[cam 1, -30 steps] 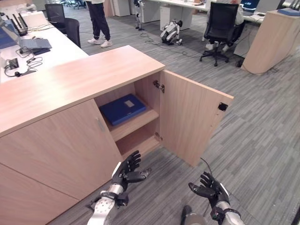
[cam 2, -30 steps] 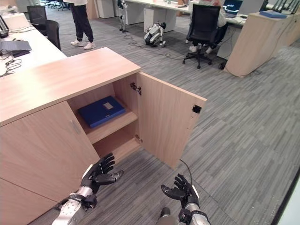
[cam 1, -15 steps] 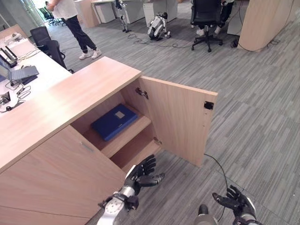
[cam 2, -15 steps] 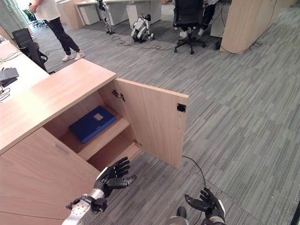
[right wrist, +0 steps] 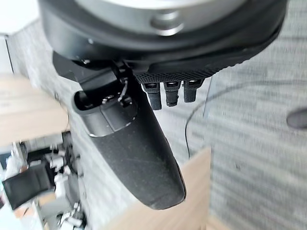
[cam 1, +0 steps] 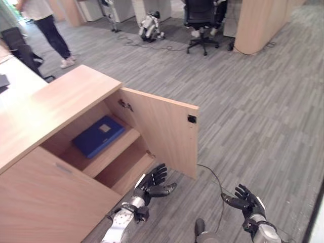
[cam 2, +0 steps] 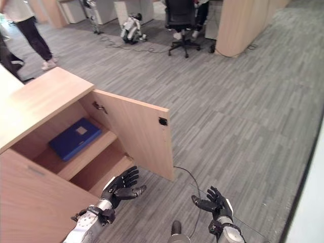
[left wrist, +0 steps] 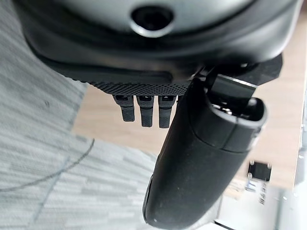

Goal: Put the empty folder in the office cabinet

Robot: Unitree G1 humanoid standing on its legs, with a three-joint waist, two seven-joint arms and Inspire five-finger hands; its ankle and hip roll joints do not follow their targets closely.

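Lying flat on the upper shelf (cam 1: pixel 119 149) of the cabinet (cam 1: pixel 61 101), the blue folder (cam 1: pixel 97 136) looks delivered, both the left hand (cam 1: pixel 151 183) and right hand (cam 1: pixel 245 201) empty with fingers spread, leaving only the open door (cam 1: pixel 162 131) unclosed.

Cabinet (cam 2: pixel 40 104) at left, door (cam 2: pixel 132 134) swung wide open. Blue folder (cam 2: pixel 74 138) lies flat on the upper shelf (cam 2: pixel 83 157); lower shelf beneath it bare. Left hand (cam 2: pixel 120 186) low, just off the cabinet's open front, fingers spread, holding nothing. Right hand (cam 2: pixel 212 204) over grey carpet (cam 2: pixel 243 116), fingers relaxed, well apart from the door. Person (cam 2: pixel 25 30) standing far left; office chair (cam 2: pixel 181 23) at back.
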